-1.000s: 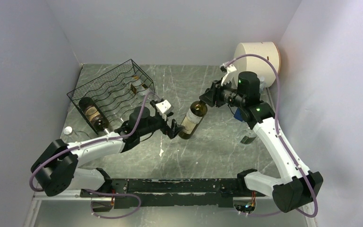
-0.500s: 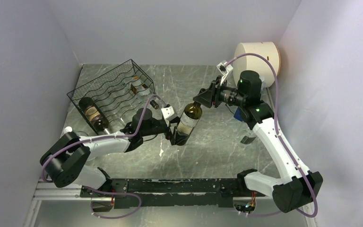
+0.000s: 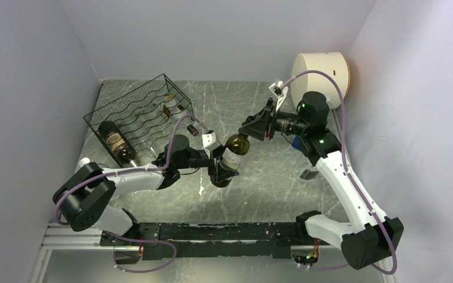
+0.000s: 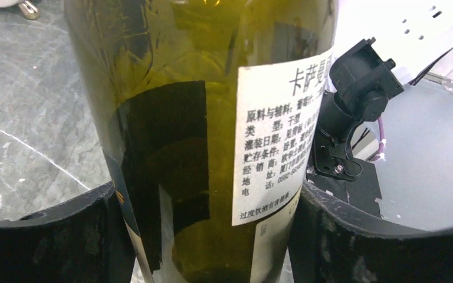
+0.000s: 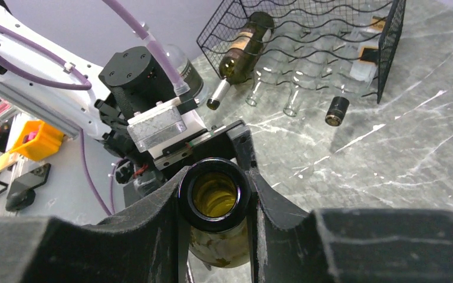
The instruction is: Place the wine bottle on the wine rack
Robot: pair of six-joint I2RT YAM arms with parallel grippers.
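Note:
The green wine bottle (image 3: pixel 234 154) hangs tilted over the middle of the table, neck toward the upper right. My right gripper (image 3: pixel 251 128) is shut on its neck; in the right wrist view the open mouth of the wine bottle (image 5: pixel 214 194) sits between the right gripper (image 5: pixel 215 206) fingers. My left gripper (image 3: pixel 220 171) is closed round the lower body. In the left wrist view both pads of the left gripper (image 4: pixel 209 239) press the labelled wine bottle (image 4: pixel 212 118). The black wire wine rack (image 3: pixel 138 115) stands at the back left, also seen as the wine rack (image 5: pixel 330 35).
A dark bottle (image 3: pixel 116 143) lies in the rack's left end, and clear bottles (image 5: pixel 295 88) fill other slots. A clear bottle's dark-capped neck sticks out at the rack's right side. A white drum (image 3: pixel 321 71) stands at the back right. A white cap (image 3: pixel 84 162) lies at the left.
My left gripper slid right onto the bottle's lower body and its fingers closed in on it. My right gripper shifted left with the neck, bringing the bottle more upright.

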